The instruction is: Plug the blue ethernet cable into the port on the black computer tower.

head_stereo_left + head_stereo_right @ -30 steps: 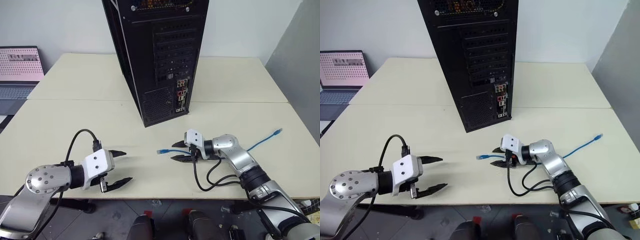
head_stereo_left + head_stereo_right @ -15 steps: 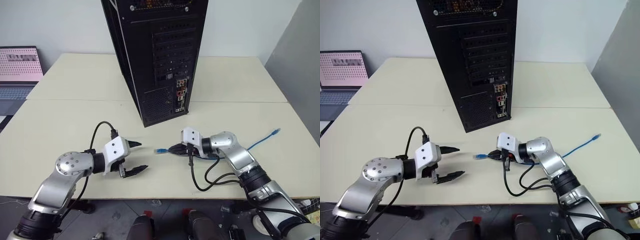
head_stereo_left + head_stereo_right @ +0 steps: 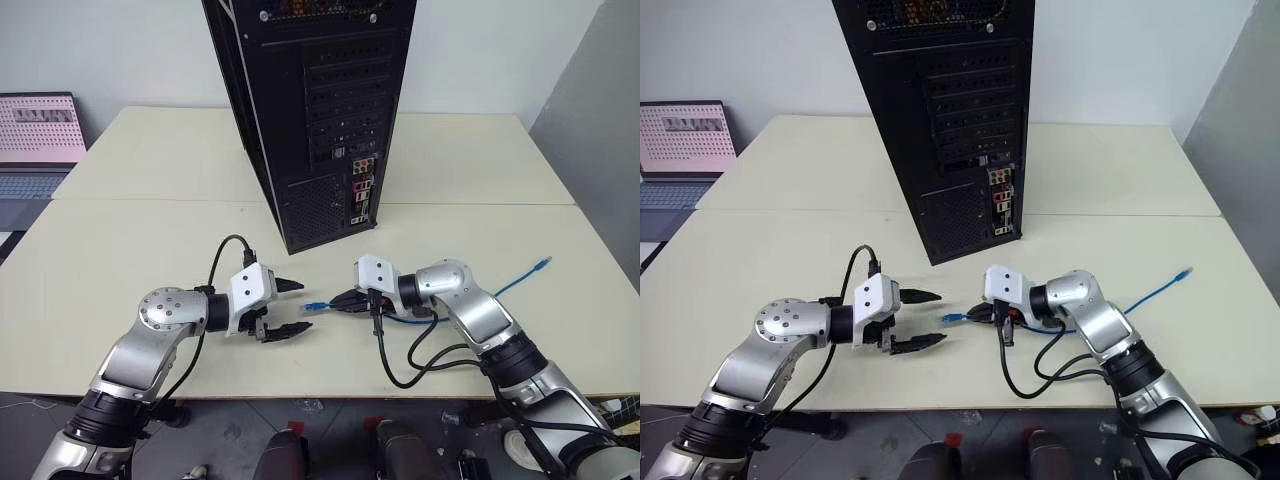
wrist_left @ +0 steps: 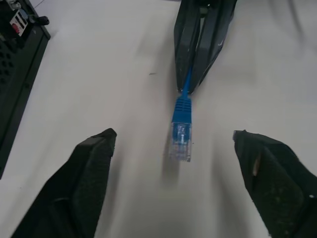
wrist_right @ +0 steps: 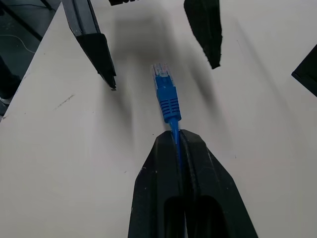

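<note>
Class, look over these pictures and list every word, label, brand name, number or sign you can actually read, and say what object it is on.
There is no text that can be read.
The laptop screen shows rows of pinkish content, too small to read.
The connector panel on the black computer tower has coloured sockets, but any markings are too small to read.
The blue ethernet cable and its clear plug carry no visible lettering.

Lower centre of the head view: silver right arm with white wrist, its black two-fingered right gripper (image 3: pixel 340 299) pressed together, pointing left. Lower left: silver left arm, its black left gripper (image 3: pixel 296 308) spread apart, pointing right towards it.
</note>
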`<state>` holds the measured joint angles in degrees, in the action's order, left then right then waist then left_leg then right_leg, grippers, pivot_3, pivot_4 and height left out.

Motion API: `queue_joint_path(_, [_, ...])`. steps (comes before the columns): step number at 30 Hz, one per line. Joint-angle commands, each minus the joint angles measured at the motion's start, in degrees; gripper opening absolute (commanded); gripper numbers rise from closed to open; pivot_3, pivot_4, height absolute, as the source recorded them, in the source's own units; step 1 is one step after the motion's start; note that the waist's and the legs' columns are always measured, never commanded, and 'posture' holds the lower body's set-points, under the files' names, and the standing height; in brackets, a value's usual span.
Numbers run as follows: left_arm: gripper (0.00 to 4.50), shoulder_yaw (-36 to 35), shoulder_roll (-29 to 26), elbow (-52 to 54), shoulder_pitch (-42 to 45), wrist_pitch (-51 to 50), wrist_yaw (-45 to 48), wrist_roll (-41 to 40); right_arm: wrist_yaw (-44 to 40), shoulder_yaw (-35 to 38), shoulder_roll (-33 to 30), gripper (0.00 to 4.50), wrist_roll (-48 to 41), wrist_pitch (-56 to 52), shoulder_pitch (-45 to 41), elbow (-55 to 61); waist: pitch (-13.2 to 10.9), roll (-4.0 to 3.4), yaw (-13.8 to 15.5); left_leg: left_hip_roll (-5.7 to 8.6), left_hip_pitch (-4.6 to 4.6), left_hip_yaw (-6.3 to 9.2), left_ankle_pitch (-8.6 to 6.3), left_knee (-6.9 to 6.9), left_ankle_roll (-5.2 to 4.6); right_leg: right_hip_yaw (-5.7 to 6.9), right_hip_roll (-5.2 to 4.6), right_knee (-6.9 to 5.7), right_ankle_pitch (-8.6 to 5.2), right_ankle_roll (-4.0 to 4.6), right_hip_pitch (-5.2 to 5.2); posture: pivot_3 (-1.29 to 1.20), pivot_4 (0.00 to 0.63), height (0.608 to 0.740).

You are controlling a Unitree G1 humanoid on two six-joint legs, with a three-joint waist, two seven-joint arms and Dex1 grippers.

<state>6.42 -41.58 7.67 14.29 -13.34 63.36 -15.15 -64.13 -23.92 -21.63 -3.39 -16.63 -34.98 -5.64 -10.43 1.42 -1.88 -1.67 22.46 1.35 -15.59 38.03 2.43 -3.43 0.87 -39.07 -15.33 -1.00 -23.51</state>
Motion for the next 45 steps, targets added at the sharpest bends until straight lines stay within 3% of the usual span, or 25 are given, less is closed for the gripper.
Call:
queue_joint_path(1, [2.89, -0.7, -0.9, 1.2, 0.2, 0.6, 0.8, -0.4, -0.4, -0.1, -0.2, 0.00, -0.4, 0.2, -0.3, 2.8, 0.0, 0.00, 0.0, 0.00, 0.00, 0.00, 0.00, 0.00, 0.00, 0.00, 0.00, 0.00, 0.00, 0.00, 0.00, 0.00, 0.150, 0.740])
queue_joint_path(15, [0.26, 1.1, 0.6, 0.2, -0.1, 2.6, -0.9, 2.5, -0.5, -0.6, 0.3, 0.00, -0.7, -0.2, -0.7, 4.0, 0.0, 0.00, 0.0, 0.00, 0.00, 0.01, 0.00, 0.00, 0.00, 0.01, 0.00, 0.00, 0.00, 0.00, 0.00, 0.00, 0.150, 0.740])
queue_joint_path(23, [0.26, 1.3, 0.8, 0.5, -0.8, 3.3, -1.0, 3.0, -0.7, -0.6, 0.2, 0.00, -0.9, -0.1, -0.7, 4.3, 0.0, 0.00, 0.0, 0.00, 0.00, 0.03, 0.00, 0.00, 0.00, 0.00, 0.00, 0.00, 0.00, 0.00, 0.00, 0.00, 0.150, 0.740])
queue_joint_path(24, [0.26, 1.2, 0.9, 0.6, -0.9, 3.7, -1.2, 3.1, -1.1, -0.6, 0.0, 0.49, -0.9, 0.0, -0.7, 4.4, 0.0, 0.00, 0.0, 0.00, 0.00, 0.03, 0.00, 0.00, 0.00, 0.00, 0.00, 0.00, 0.00, 0.00, 0.00, 0.00, 0.150, 0.740])
queue_joint_path(28, [0.26, 1.0, 1.4, 0.8, -1.6, 7.5, -2.2, 4.2, -2.1, 0.5, -1.3, 1.43, -1.5, -0.3, -1.2, 4.8, 0.0, 0.00, 0.0, -0.01, 0.00, 0.05, 0.00, 0.00, 0.00, 0.00, -0.01, 0.00, 0.00, 0.00, 0.00, 0.00, 0.150, 0.740])
queue_joint_path(32, [0.26, 1.7, 2.1, 1.1, -3.2, 18.8, -4.6, 9.1, -4.8, 3.7, -5.6, 2.29, -4.6, -4.0, -1.2, 8.1, 0.0, 0.00, 0.1, -0.03, 0.02, 0.07, 0.00, 0.01, 0.00, 0.00, -0.06, 0.01, 0.00, 0.00, -0.01, 0.00, 0.150, 0.740])
queue_joint_path(36, [0.26, 1.3, 2.9, -3.6, -1.7, 35.8, -12.0, 18.3, -4.3, 9.4, -7.5, 3.40, -13.2, -15.4, 0.8, 14.2, 0.0, 0.00, 0.2, -0.04, 0.03, 0.10, 0.00, 0.01, 0.00, -0.02, -0.14, 0.02, 0.00, 0.00, 0.00, 0.00, 0.150, 0.740])
queue_joint_path(42, [0.26, -1.9, 3.5, -9.6, -0.1, 62.3, -29.2, 34.3, 4.3, 14.9, -3.6, 3.44, -21.0, -28.8, 3.8, 18.7, 0.0, 0.00, 0.1, -0.05, 0.03, 0.11, 0.00, -0.01, 0.00, -0.17, -0.26, 0.02, 0.01, 0.01, 0.01, 0.00, 0.150, 0.740])
queue_joint_path(45, [0.26, -3.2, 4.4, -9.8, -0.2, 67.5, -35.4, 39.2, 7.7, 15.7, -1.4, 3.44, -23.1, -31.8, 4.6, 20.4, 0.0, 0.00, 0.1, -0.06, 0.05, 0.11, 0.00, -0.01, 0.00, -0.16, -0.27, 0.02, 0.01, 0.01, 0.01, 0.00, 0.150, 0.740])
